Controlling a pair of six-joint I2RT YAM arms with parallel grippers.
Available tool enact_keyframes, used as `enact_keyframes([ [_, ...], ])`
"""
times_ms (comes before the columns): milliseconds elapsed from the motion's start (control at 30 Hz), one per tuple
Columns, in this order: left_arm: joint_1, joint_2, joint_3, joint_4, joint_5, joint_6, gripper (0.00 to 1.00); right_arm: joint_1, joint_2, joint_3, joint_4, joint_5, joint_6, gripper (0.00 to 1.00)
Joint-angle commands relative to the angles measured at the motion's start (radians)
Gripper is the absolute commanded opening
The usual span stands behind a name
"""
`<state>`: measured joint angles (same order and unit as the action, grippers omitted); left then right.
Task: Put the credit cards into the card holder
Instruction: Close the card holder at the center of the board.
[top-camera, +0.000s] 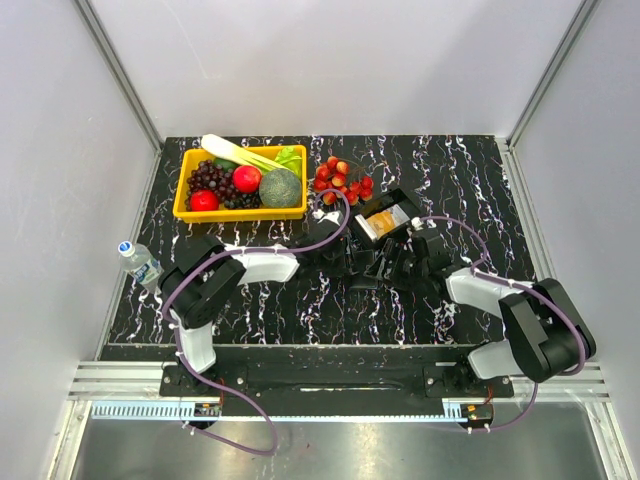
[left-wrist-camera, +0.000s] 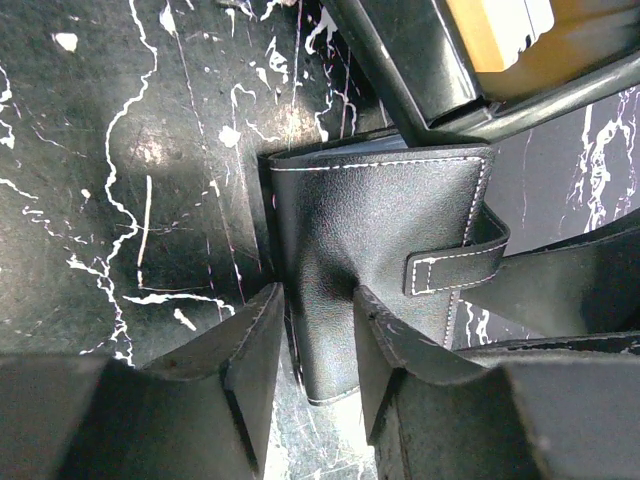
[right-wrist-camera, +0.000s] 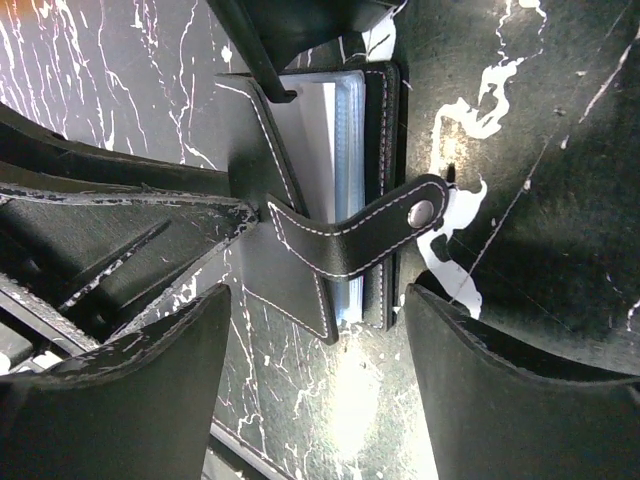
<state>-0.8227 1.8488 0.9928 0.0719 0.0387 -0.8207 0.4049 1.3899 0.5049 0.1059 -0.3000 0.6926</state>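
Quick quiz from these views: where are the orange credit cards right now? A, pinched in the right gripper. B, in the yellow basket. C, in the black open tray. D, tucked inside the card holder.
C: the credit cards lie in the black tray, beyond the card holder.

On the desk (top-camera: 470, 170), a basket (top-camera: 240, 212) of fruit sits back left, with a heap of small fruits (top-camera: 342, 180) just right of it. Further right, a tray (top-camera: 403, 203) holds the credit cards (top-camera: 382, 222). The card holder (left-wrist-camera: 380, 250) lies just before the tray. A water bottle (top-camera: 140, 262) sits at the left edge.
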Motion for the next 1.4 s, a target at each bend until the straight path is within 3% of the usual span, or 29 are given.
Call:
enact_keyframes([
  [0,-0.006,0.021,0.001,0.014,0.012,-0.021,0.38,-0.005,0.05,0.006,-0.014,-0.004,0.022,0.75],
  [500,-0.035,0.056,-0.031,0.114,0.093,-0.066,0.29,-0.003,0.115,0.003,0.049,-0.057,0.028,0.52],
  [700,-0.039,0.041,-0.051,0.124,0.089,-0.086,0.26,-0.003,0.046,-0.016,0.087,-0.057,0.054,0.36],
  [933,-0.043,0.03,-0.065,0.14,0.099,-0.097,0.25,-0.003,0.054,0.003,0.116,-0.083,0.051,0.1],
  [1067,-0.043,0.02,-0.077,0.151,0.101,-0.103,0.25,-0.003,0.046,0.029,0.104,-0.091,0.036,0.0],
  [1267,-0.043,0.001,-0.091,0.155,0.101,-0.11,0.24,-0.003,0.005,0.072,0.049,-0.097,-0.005,0.0],
  [1367,-0.042,-0.042,-0.117,0.155,0.076,-0.115,0.34,0.002,-0.049,0.115,-0.058,-0.061,-0.057,0.0],
])
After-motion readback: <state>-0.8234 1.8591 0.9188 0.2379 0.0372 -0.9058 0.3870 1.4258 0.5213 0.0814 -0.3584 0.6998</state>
